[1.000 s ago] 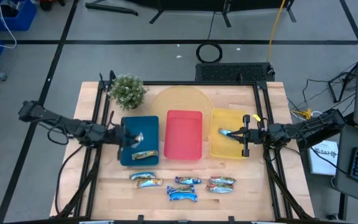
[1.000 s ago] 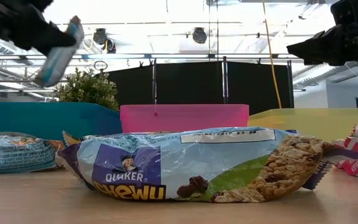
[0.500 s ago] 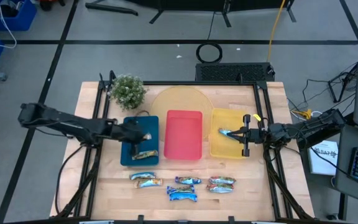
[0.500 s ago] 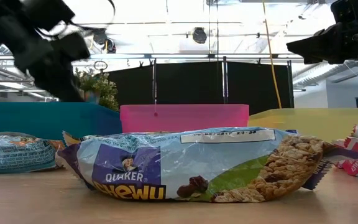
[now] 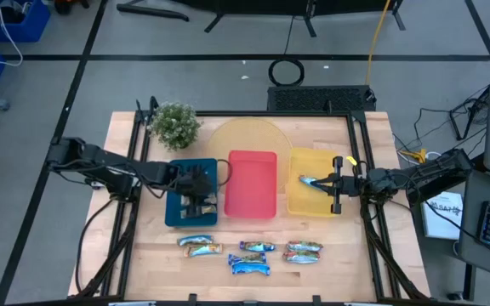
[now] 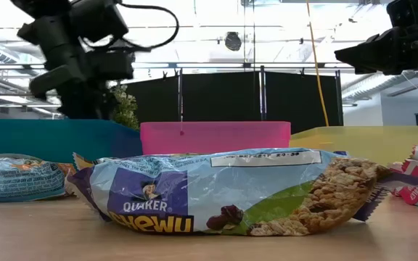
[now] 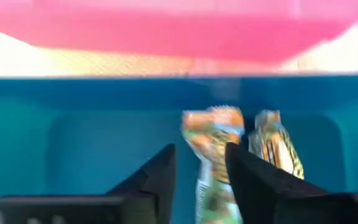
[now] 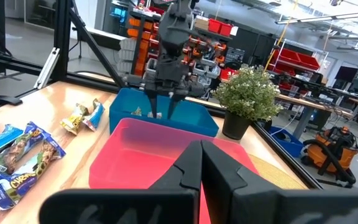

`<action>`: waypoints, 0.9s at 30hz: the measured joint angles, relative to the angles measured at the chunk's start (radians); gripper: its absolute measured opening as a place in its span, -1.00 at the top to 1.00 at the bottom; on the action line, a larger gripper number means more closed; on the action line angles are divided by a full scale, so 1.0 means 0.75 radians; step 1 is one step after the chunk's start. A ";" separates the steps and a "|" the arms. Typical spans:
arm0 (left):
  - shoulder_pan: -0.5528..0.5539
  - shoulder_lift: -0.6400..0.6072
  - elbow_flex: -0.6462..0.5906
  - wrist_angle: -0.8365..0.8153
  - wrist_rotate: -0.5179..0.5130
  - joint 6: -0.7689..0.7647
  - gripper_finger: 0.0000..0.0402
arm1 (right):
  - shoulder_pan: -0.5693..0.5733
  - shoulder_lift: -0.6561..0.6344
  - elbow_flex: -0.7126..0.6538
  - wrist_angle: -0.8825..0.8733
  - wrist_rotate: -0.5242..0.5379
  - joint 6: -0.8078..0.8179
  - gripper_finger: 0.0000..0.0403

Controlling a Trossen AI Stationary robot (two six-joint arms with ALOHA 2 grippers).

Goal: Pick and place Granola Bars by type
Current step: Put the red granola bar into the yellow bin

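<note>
My left gripper (image 5: 197,192) points down into the blue tray (image 5: 177,212), open. A tan-gold bar (image 7: 211,144) stands between its fingers, and a second tan-gold bar (image 7: 272,142) lies just beside it on the tray floor. My right gripper (image 5: 321,183) waits shut above the yellow tray (image 5: 306,204), where a silvery-teal bar (image 5: 307,180) lies. On the bare wood near the front edge lie one tan-gold bar (image 5: 200,246), four blue bars (image 5: 251,257) and two teal-red bars (image 5: 303,251). The low view shows a blue bar (image 6: 216,192) close up. My left gripper has the tan-gold bar's upper part (image 7: 219,155) between its fingers, which come from above. A gap shows beside one finger (image 7: 163,174). I cannot tell whether the other finger (image 7: 244,174) touches the wrapper.
The red tray (image 5: 251,204) sits between the blue and yellow trays. A potted plant (image 5: 175,124) stands at the far left and a round yellow board (image 5: 249,136) lies behind the trays. Black rails (image 5: 360,195) run along both table sides.
My left gripper has carried a bar toward the table's right, from the blue tray's left edge to over its middle. It has tipped to point down and has come down into the tray. The right arm has kept still.
</note>
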 joint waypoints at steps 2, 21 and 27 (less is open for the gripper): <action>0.000 0.000 0.072 -0.061 -0.012 0.006 0.11 | 0.000 0.000 0.000 -0.003 0.000 0.000 1.00; -0.251 -1.036 -0.420 0.415 -0.069 0.087 0.92 | 0.000 0.020 0.000 -0.019 -0.005 0.002 1.00; -0.251 -1.234 -0.733 0.793 0.048 0.228 0.97 | 0.000 0.023 0.000 -0.020 -0.014 0.000 1.00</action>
